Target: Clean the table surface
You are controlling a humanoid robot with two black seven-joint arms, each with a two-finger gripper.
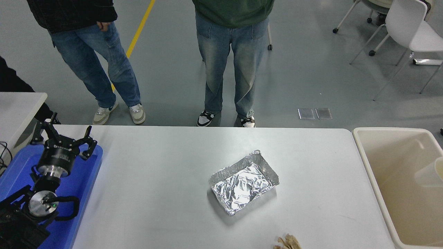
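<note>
The table surface (155, 166) is a wide white-grey top filling the lower picture. On it, right of centre, lies a crumpled foil tray (244, 181), and a brown paper scrap (287, 242) sits at the front edge. A white paper cup (430, 173) shows blurred inside the beige bin (367, 162) at the right, still held by my right gripper. My left gripper (65, 133) is parked open over the blue tray (83, 180) at the lower left. My right gripper is out of the picture.
Two people in jeans (228, 62) stand at the table's far side. A small white table (17, 103) is at the left, and white chairs (408, 31) stand at the far right.
</note>
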